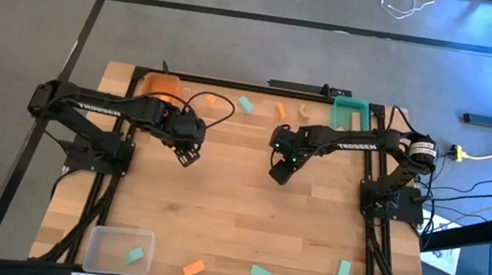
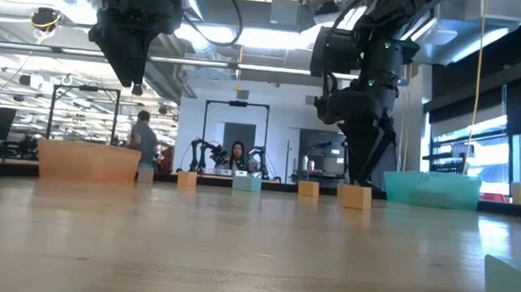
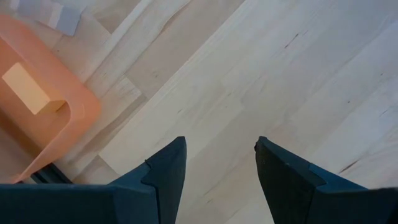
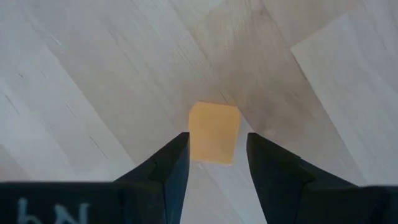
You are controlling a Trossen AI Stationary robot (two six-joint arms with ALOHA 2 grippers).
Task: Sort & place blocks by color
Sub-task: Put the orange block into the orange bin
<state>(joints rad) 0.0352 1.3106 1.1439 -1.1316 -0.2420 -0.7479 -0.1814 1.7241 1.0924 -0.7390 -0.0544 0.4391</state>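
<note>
Orange block (image 4: 214, 132): on tabletop, centre-far, directly below and between the released jaws of right gripper (image 4: 217, 163), nearer arm; left gripper (image 3: 221, 165) released, empty, near orange bin (image 3: 69, 102).

The orange block (image 4: 213, 133) has its near edge visible between the right pincer (image 4: 217, 163) fingers.
</note>
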